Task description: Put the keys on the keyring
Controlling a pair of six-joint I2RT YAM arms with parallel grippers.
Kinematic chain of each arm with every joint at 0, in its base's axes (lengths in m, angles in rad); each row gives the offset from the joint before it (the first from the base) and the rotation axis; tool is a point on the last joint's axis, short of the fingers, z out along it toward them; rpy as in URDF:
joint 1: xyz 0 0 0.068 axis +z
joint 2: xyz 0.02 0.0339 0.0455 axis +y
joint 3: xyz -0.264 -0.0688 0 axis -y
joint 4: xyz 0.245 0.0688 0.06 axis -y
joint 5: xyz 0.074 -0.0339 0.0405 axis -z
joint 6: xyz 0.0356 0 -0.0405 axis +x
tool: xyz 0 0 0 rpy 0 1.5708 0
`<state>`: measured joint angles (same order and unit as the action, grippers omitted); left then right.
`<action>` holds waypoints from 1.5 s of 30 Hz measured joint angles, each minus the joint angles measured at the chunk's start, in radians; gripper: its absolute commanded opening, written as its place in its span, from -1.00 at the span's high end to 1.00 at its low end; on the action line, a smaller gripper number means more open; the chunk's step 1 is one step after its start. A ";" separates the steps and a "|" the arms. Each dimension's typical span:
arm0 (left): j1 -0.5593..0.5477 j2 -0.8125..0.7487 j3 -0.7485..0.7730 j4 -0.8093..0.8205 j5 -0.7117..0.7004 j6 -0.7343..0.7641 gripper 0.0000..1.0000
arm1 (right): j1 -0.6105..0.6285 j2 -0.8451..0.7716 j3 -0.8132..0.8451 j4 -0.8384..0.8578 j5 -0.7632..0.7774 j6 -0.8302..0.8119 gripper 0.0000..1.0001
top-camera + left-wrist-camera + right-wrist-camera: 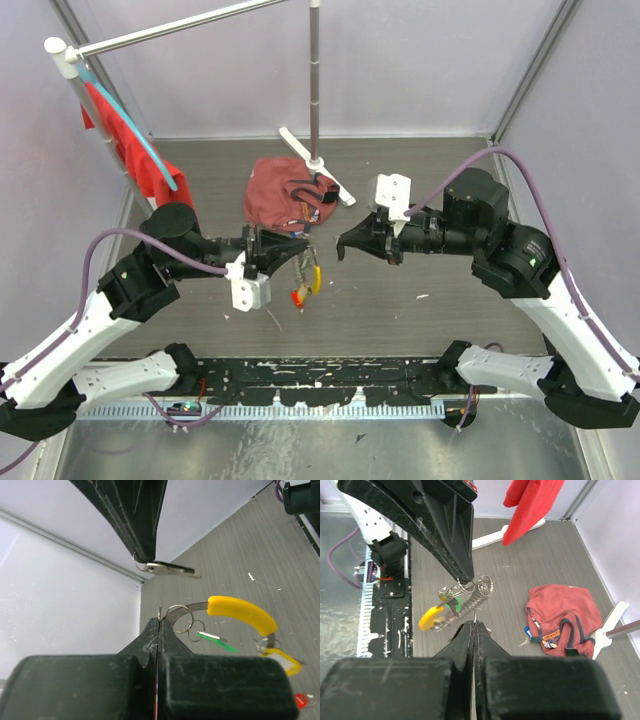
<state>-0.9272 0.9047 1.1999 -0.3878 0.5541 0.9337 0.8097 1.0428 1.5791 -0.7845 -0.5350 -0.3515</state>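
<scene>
Left gripper's (158, 624) keyring (479, 596), gap, right gripper's (475, 626) key (171, 570)

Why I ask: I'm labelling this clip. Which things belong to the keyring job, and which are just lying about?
Belong to the job: keyring, pinched in the left gripper; loose key, held in the right gripper; yellow-capped key dangling beside the ring.
Just lying about: maroon cloth; pole stand; red garment hanging back left.

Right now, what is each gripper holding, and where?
Left gripper pinches the keyring by its wire rim, yellow tag dangling. Right gripper pinches a key at its head end.
</scene>
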 measured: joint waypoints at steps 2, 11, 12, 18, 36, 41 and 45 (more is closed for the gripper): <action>0.000 0.000 0.000 -0.002 0.003 0.029 1.00 | 0.000 -0.007 -0.021 0.033 0.011 -0.006 0.99; 0.000 0.010 0.001 -0.010 0.005 0.116 1.00 | 0.000 -0.031 -0.129 0.142 0.020 -0.058 0.99; 0.000 0.014 0.003 -0.013 0.005 0.116 1.00 | 0.000 -0.034 -0.138 0.151 0.021 -0.068 0.99; 0.000 0.040 0.021 0.000 -0.012 0.058 1.00 | 0.000 -0.050 -0.180 0.187 0.021 -0.141 0.99; 0.000 0.067 0.044 0.112 -0.099 -0.271 1.00 | 0.000 -0.070 -0.200 0.254 0.002 -0.214 0.99; 0.000 0.067 0.044 0.135 -0.100 -0.305 1.00 | 0.000 -0.070 -0.200 0.279 -0.021 -0.205 0.99; 0.000 0.067 0.044 0.141 -0.099 -0.314 1.00 | 0.000 -0.070 -0.200 0.301 -0.033 -0.195 0.99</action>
<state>-0.9272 0.9714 1.2442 -0.2470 0.4553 0.6193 0.8097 0.9730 1.3796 -0.4835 -0.5678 -0.5461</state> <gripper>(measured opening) 0.007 0.028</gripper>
